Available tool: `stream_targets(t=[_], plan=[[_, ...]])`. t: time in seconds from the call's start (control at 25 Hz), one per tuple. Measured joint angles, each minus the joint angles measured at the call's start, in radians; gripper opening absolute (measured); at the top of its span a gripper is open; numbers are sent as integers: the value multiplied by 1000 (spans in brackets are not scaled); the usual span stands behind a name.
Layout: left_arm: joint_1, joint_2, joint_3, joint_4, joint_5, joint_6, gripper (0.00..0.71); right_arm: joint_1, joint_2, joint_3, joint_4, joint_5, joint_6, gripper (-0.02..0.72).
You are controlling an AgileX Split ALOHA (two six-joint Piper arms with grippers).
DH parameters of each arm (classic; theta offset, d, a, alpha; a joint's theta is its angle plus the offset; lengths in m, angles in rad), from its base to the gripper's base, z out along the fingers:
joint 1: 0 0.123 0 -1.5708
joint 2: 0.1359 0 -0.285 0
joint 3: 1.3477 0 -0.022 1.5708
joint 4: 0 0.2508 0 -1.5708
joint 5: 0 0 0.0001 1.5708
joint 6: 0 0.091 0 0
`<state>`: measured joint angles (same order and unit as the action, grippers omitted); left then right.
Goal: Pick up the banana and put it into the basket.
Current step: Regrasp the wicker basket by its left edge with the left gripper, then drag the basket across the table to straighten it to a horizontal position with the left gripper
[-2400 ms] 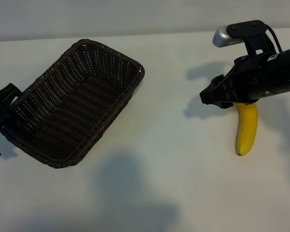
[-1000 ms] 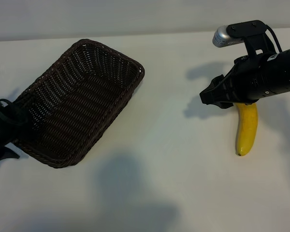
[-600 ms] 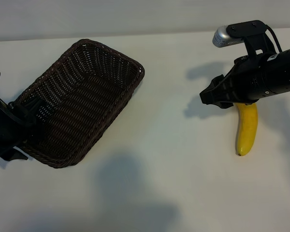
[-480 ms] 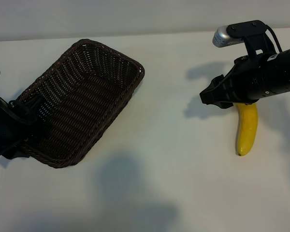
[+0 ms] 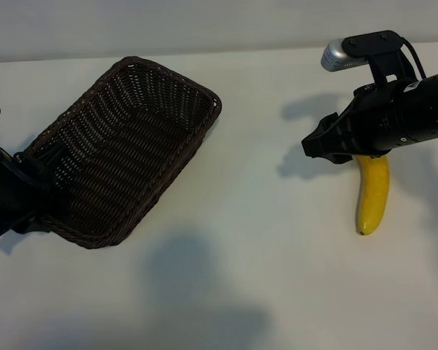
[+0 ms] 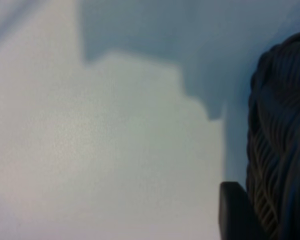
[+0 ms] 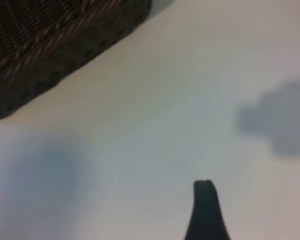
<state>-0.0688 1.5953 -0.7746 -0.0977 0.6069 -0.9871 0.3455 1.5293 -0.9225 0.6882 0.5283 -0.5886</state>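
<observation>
Banana (image 5: 371, 195) on table, basket (image 5: 124, 149) apart.
Yellow, curved, dark tip; no writing. Left gripper (image 5: 36, 191) clamps basket rim; right gripper (image 5: 323, 146) open.

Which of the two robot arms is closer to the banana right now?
Right. The right gripper hangs just above the banana's upper end; the left gripper is far across the table, at the basket.

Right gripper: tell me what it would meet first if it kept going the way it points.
Probably bare table: the right gripper aims down and toward the basket, its wrist view showing open tabletop ahead. The banana lies behind it.
</observation>
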Motion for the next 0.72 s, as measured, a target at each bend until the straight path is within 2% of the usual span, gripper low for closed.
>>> stream_targets(t=[0.12, 0.6, 0.72], plan=[[0, 0, 0, -9, -5, 0, 213, 0, 0, 0, 0, 0, 0, 505], [0, -11, -7, -26, -6, 0, 205, 0, 0, 0, 0, 0, 0, 505], [0, -24, -31, -28, 21, 12, 183, 0, 0, 0, 0, 0, 0, 505]])
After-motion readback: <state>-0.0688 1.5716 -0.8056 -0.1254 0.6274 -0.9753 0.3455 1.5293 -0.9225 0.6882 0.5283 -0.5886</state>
